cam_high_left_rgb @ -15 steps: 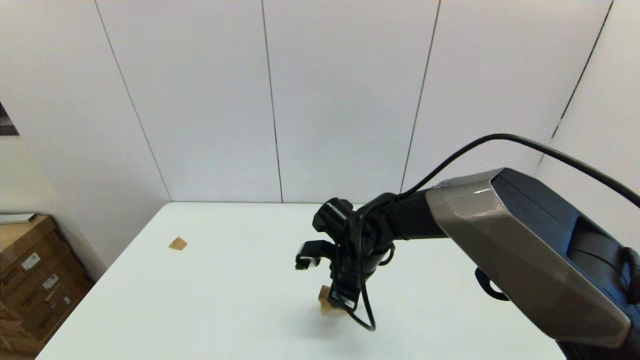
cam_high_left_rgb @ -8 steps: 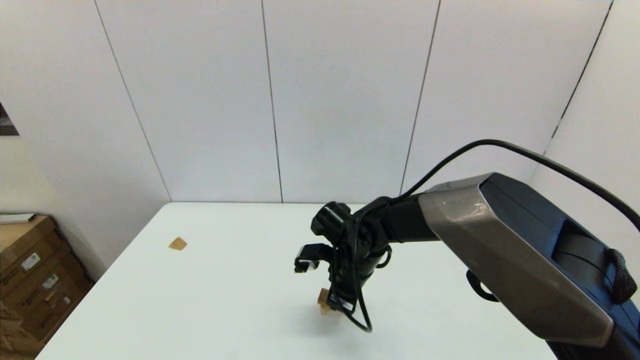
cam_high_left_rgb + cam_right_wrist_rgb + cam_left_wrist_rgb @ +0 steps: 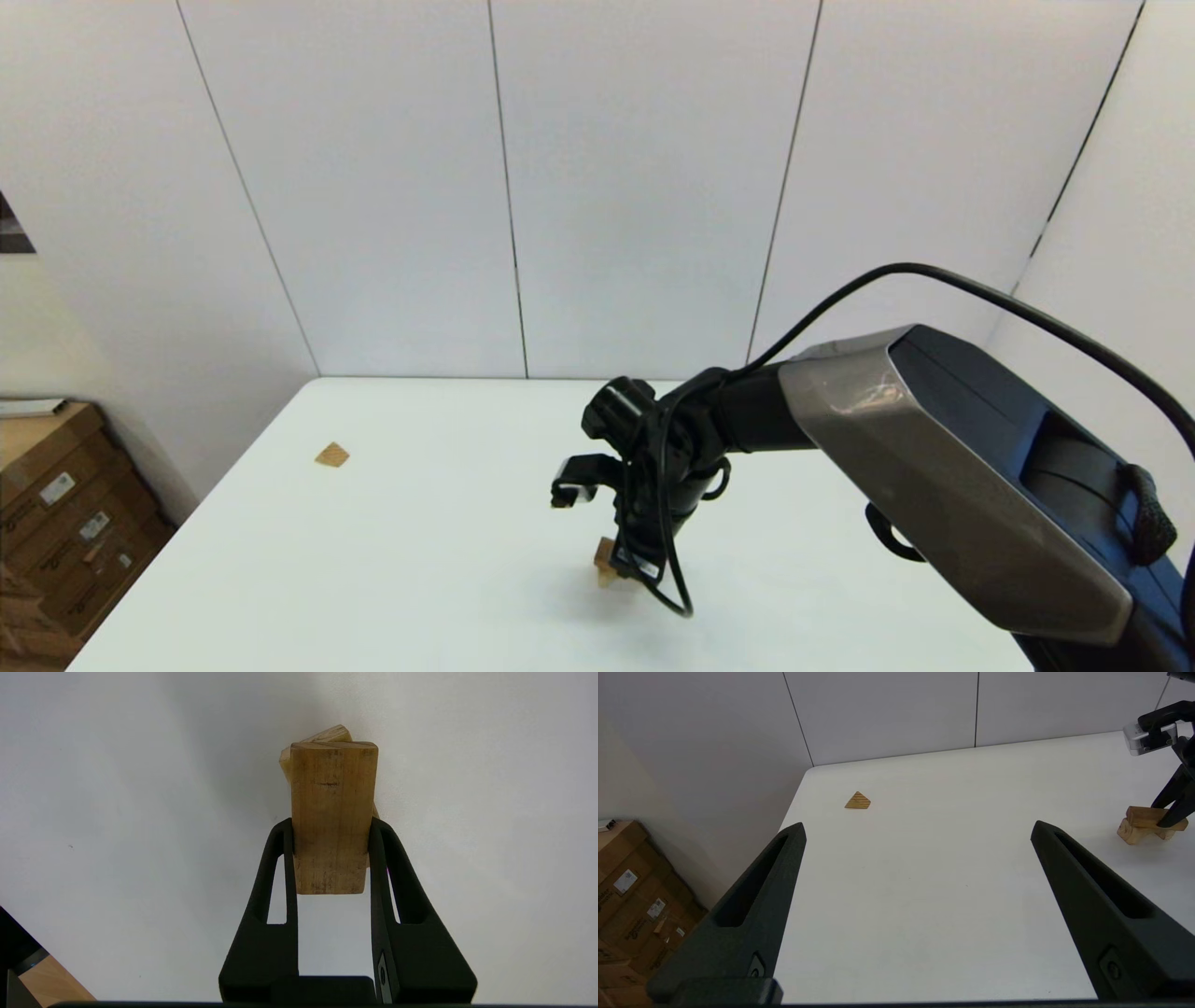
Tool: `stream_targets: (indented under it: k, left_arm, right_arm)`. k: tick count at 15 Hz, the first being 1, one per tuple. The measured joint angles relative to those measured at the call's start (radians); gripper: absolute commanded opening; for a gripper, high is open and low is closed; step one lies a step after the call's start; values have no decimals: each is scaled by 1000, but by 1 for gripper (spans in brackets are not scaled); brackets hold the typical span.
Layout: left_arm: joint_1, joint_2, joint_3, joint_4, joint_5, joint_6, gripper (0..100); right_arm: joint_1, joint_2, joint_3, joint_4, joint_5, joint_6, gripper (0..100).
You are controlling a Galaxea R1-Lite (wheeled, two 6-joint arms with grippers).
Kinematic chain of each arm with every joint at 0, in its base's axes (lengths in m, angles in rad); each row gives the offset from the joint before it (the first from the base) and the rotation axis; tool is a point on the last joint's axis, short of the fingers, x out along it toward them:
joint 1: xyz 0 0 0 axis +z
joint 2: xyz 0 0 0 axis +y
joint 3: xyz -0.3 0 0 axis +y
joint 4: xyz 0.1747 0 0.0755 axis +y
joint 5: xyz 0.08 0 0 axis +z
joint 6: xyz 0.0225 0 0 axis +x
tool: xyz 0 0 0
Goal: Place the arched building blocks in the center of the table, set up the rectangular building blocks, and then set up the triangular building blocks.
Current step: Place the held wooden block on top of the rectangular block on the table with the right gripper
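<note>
Two blocks in, we've got the right claw (image 3: 331, 840) clamped on the rectangular bar (image 3: 332, 812) atop the arched block (image 3: 1134, 833) mid-counter (image 3: 420, 560); next it should let go gently, then the spread, idle left claw (image 3: 915, 858) fetches the far-corner triangular wedge (image 3: 858, 801).

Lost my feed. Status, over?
Right claw shut on rectangular block, atop arched block, mid-table. Left claw open, idle. Triangular block untouched. Nothing obstructing.

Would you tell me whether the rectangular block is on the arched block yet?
Yes: the rectangular block lies flat across the arched block, with the right gripper shut on it.
</note>
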Motion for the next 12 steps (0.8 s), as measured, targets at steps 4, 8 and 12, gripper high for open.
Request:
stream_targets:
  k: [4, 8, 12]
  left_arm:
    - [0, 0, 0, 0, 0, 0, 100]
    - [0, 0, 0, 0, 0, 0, 100]
    - [0, 0, 0, 0, 0, 0, 100]
  right_arm:
    - [-9, -1, -2, 0, 0, 0, 0]
    - [-13, 0, -10, 1, 0, 1, 0]
    - [-13, 3, -15, 1, 0, 0, 0]
